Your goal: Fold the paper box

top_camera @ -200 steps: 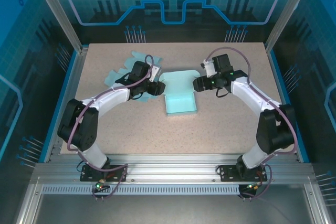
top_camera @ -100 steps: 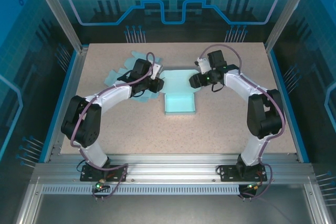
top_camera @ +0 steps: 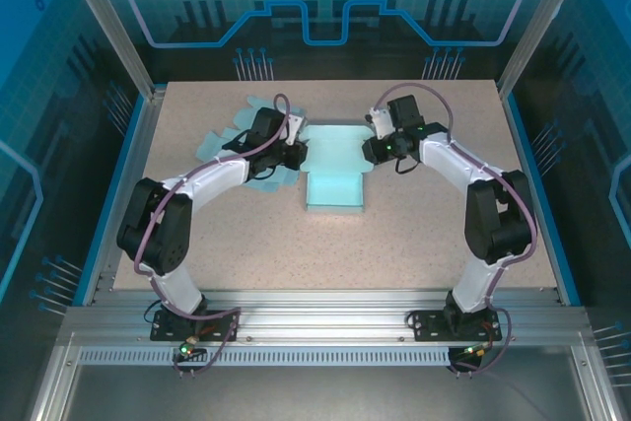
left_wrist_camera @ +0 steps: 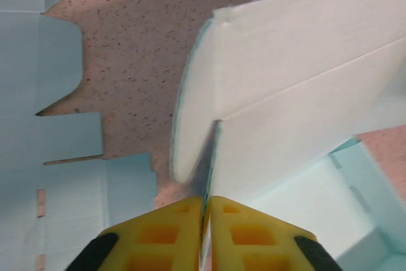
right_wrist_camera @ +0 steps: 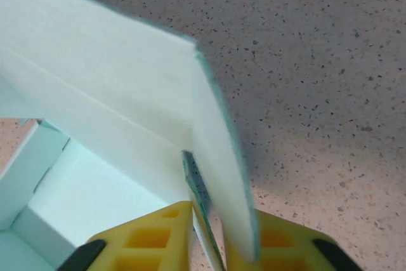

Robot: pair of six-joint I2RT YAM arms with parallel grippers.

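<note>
Since a second ago the left gripper (left_wrist_camera: pixel 206 206) and the right gripper (right_wrist_camera: pixel 219 223) have both been closing, and the paper box (top_camera: pixel 333 173) has slid slightly away from the arm bases. The left gripper is clenched on the box's left flap, its thin edge pinched between the yellow fingers. The right gripper grasps the right flap. The box sits mid-table (top_camera: pixel 424 234), back panel raised. Flat blue sheets (left_wrist_camera: pixel 57 150) lie just left of it.
</note>
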